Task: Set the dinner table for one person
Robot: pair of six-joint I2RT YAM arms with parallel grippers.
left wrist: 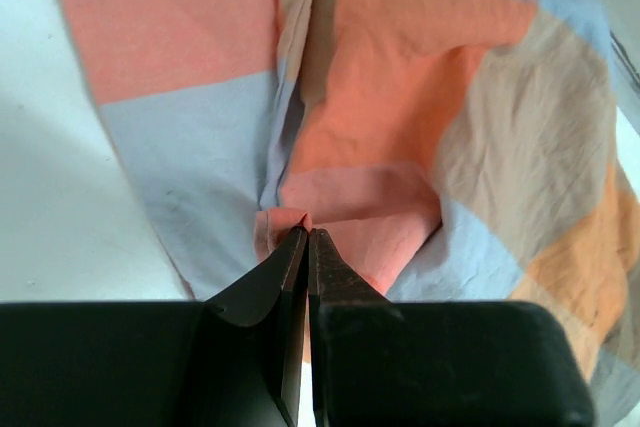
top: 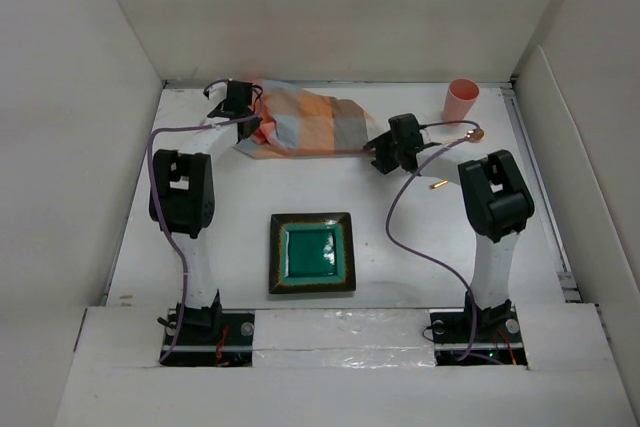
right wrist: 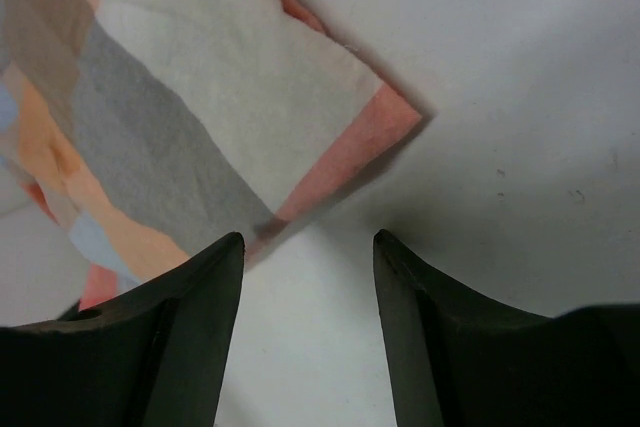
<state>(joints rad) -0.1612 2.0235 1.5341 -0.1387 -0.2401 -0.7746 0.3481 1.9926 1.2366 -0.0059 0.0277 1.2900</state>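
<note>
Your left gripper (left wrist: 308, 234) has the checked cloth (top: 310, 122); your right gripper (right wrist: 307, 239) holds nothing.

The dinner table (top: 240, 207) spreads on every side of the green square plate (top: 313, 253) resting on it. Beyond the plate, the cloth lies bunched on the table, and your left gripper is pinched fully closed on one of its folds. Your right gripper, beyond the plate and slightly right, is spread wide, with the cloth's pink-edged corner just by one fingertip. A pink cup (top: 461, 100) stands upright farther beyond the plate, to its right.
</note>
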